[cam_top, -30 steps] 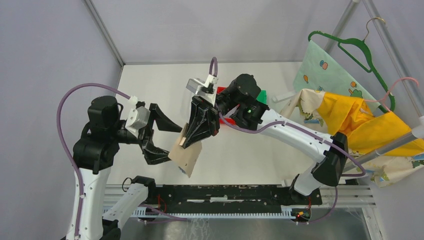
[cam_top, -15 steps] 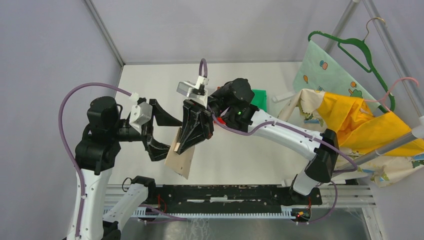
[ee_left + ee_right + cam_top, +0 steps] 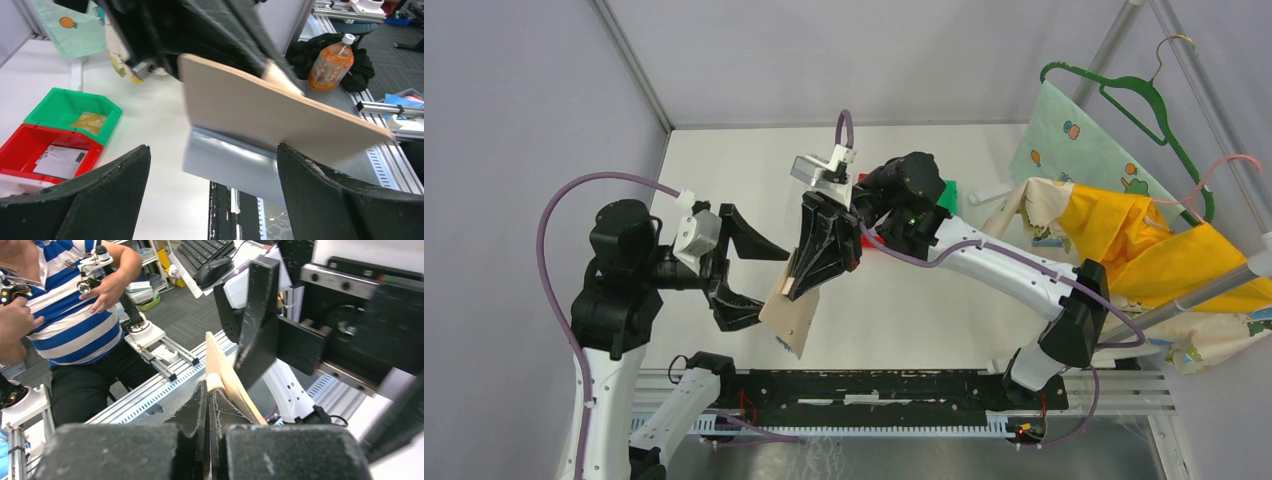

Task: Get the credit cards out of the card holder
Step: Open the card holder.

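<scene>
My right gripper [image 3: 799,288] holds the tan card holder [image 3: 792,312] in the air, shut on its upper end; the right wrist view shows the jaws pressed together on its small tab [image 3: 215,381]. A pale grey-blue credit card [image 3: 232,165] sticks out of the holder's [image 3: 280,117] lower edge. My left gripper [image 3: 212,148] is open wide, its fingers on either side of that card without touching it. In the top view the left gripper [image 3: 749,277] sits just left of the holder. Another pale card [image 3: 62,161] lies in the red bin [image 3: 20,145].
A green bin [image 3: 55,100] with a yellowish piece stands beside the red one. At the right hang cloths [image 3: 1144,240] and a green and a pink hanger. A black rail [image 3: 874,385] runs along the near edge. A person [image 3: 65,315] sits beyond it.
The right gripper moved the holder slightly left, then back. The left gripper's jaws spread wider and its arm shifted slightly left.
</scene>
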You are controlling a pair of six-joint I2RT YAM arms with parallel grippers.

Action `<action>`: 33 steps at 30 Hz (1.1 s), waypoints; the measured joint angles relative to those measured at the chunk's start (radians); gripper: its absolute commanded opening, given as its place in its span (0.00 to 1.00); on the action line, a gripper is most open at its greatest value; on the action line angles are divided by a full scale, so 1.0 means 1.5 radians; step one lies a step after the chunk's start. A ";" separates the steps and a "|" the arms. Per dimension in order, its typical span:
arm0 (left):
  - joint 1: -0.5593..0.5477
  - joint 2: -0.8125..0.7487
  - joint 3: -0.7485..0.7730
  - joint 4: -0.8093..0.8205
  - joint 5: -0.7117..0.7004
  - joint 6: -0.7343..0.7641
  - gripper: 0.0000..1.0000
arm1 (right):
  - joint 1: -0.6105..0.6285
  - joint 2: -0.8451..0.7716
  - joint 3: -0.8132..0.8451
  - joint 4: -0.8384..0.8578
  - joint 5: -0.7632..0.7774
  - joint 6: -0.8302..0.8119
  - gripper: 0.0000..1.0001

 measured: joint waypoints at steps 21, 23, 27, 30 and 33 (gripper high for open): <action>0.000 0.018 0.019 -0.010 0.054 -0.004 1.00 | 0.025 0.079 0.076 0.127 -0.008 0.122 0.00; 0.000 0.011 0.019 -0.010 0.065 -0.005 1.00 | 0.025 0.087 0.088 0.148 -0.012 0.142 0.00; 0.000 -0.004 0.019 -0.010 0.085 -0.006 1.00 | 0.022 0.091 0.097 0.181 -0.019 0.174 0.00; 0.000 -0.014 0.021 -0.010 0.092 -0.007 1.00 | 0.015 0.091 0.097 0.201 -0.020 0.188 0.00; 0.001 -0.020 0.023 -0.010 0.091 -0.006 1.00 | 0.011 0.091 0.098 0.206 -0.019 0.192 0.00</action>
